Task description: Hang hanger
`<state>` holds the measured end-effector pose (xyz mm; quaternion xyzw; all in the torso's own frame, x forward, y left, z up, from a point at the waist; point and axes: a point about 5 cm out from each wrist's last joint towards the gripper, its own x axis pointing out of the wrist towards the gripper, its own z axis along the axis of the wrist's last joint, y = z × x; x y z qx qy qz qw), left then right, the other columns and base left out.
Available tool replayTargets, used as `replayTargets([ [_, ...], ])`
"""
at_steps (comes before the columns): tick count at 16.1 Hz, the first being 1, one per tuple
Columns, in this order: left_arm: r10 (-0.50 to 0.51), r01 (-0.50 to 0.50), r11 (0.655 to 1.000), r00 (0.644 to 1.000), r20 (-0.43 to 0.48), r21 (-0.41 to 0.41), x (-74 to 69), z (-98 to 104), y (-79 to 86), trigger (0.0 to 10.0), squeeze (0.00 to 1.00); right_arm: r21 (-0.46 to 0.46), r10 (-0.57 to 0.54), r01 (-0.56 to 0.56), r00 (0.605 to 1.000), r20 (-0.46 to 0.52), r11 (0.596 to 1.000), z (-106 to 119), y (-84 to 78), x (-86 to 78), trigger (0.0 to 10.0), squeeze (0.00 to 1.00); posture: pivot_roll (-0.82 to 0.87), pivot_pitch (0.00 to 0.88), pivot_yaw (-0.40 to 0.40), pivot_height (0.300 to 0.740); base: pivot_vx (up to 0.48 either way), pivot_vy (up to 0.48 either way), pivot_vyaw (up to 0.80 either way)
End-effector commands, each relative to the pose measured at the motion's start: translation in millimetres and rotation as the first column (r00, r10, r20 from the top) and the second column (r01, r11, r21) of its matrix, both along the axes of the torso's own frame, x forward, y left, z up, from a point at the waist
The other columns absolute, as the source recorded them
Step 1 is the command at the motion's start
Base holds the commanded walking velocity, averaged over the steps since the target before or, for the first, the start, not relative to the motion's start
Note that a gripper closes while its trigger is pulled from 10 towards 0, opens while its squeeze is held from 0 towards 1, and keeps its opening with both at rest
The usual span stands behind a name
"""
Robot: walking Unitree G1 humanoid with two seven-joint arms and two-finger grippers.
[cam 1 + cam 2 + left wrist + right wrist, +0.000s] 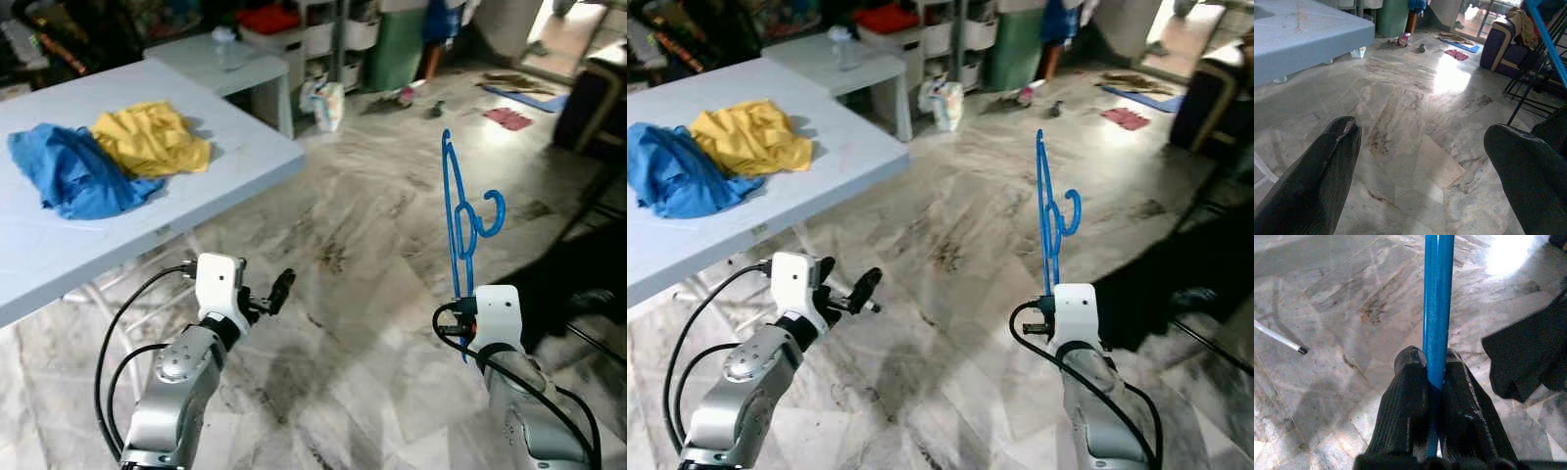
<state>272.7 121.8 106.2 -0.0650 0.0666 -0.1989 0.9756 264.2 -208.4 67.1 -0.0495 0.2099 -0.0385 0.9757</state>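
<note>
A blue plastic hanger (pixel 458 211) stands upright above my right gripper (pixel 458 294), which is shut on its lower bar; its hook curls to the right near the top. In the right wrist view the two black fingers (pixel 1408 401) clamp the blue hanger (pixel 1438 308) between them. My left gripper (pixel 279 291) is held out over the marble floor, open with nothing in it; its two fingers (pixel 1312 181) stand far apart in the left wrist view.
A light blue table (pixel 245 147) at the left carries a blue cloth (pixel 73 171) and a yellow cloth (pixel 152 137). A small white side table (pixel 230 64) and shelves stand behind it. Dark furniture (pixel 593 98) and a black rack (pixel 1533 63) stand at the right. Marble floor (pixel 362 235) lies open ahead.
</note>
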Motion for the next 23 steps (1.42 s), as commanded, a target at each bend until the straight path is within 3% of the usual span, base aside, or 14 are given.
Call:
replayTargets([
  [1,-0.012,0.012,1.0,1.0,0.003,0.007,-1.2,1.8,1.7,10.0,0.0,-0.004,0.003,-0.003,1.0,0.002,1.0,1.3,2.2,1.7,10.0,0.0,-0.04,0.031,-0.002,0.74,0.266,0.0,0.0],
  [4,-0.022,0.022,1.0,1.0,0.003,0.009,-1.7,2.0,0.8,10.0,0.0,-0.005,0.005,-0.005,1.0,-0.002,1.0,0.7,3.2,1.9,10.0,0.0,-0.03,0.031,-0.001,0.74,0.268,0.0,-0.8],
  [16,-0.056,0.056,0.998,0.998,-0.006,0.011,-2.7,1.6,-2.2,10.0,0.0,-0.002,0.016,-0.016,1.0,-0.013,1.0,-0.5,6.6,2.4,10.0,0.0,-0.03,0.032,-0.006,0.74,0.268,0.0,-0.13],
  [20,-0.069,0.068,0.997,0.996,-0.056,-0.027,-5.1,-2.3,-7.8,10.0,0.0,0.002,0.017,-0.017,1.0,-0.017,1.0,-1.4,7.7,1.9,10.0,0.0,-0.03,0.034,-0.007,0.74,0.0,0.0,0.0],
  [23,-0.089,0.087,0.996,0.995,-0.054,-0.032,-6.9,-1.2,-10.9,10.0,0.0,0.02,0.023,-0.022,1.0,-0.016,1.0,-1.7,9.2,2.1,10.0,0.0,-0.03,0.034,-0.007,0.74,0.0,0.335,-0.71],
])
